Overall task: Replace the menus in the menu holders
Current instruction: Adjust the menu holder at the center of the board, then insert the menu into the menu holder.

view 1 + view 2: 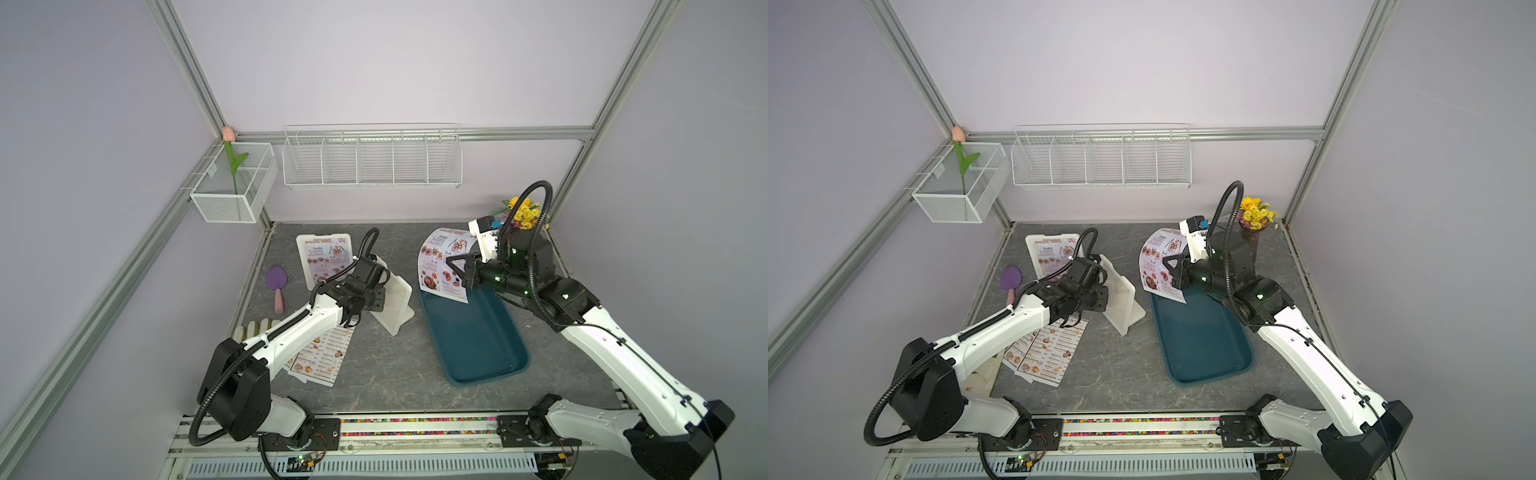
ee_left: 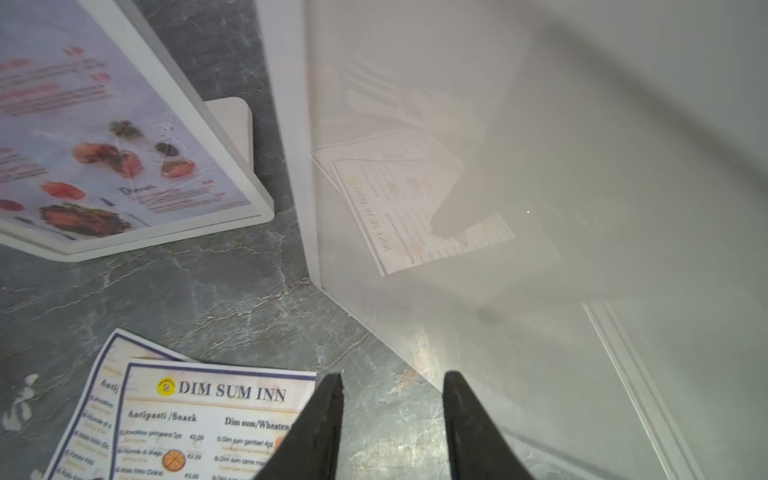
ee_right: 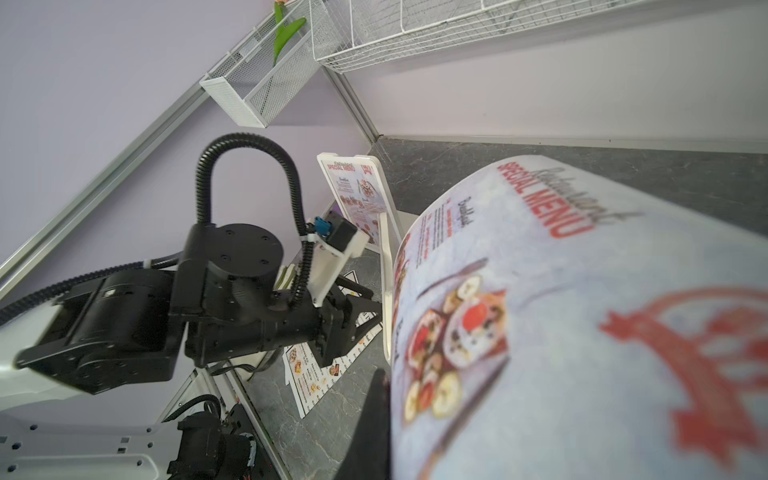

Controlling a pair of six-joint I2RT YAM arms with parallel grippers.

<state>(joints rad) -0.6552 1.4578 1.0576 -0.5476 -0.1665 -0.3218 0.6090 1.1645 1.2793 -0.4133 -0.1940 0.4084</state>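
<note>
Grey marbled desk [image 1: 395, 365] holds teal rectangular tray [image 1: 478, 345], two white plastic menu holders [image 1: 399, 299], two "DIM SUM INN" paper menus [image 1: 328, 357]. Right pincer [image 1: 451, 266] clamps curled "SPECIAL MENU" paper sheet [image 1: 436, 257] over tray's far end. Left pincer [image 2: 392, 380] open, empty, beside one holder.

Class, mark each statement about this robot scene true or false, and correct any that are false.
1. The right hand grips a curled SPECIAL MENU sheet. True.
2. One menu holder displays a second SPECIAL MENU. True.
3. Both DIM SUM INN sheets sit inside holders. False: they lie overlapping on the table.
4. The left hand clamps a sheet. False: its jaws stand apart, with nothing between them.
</note>
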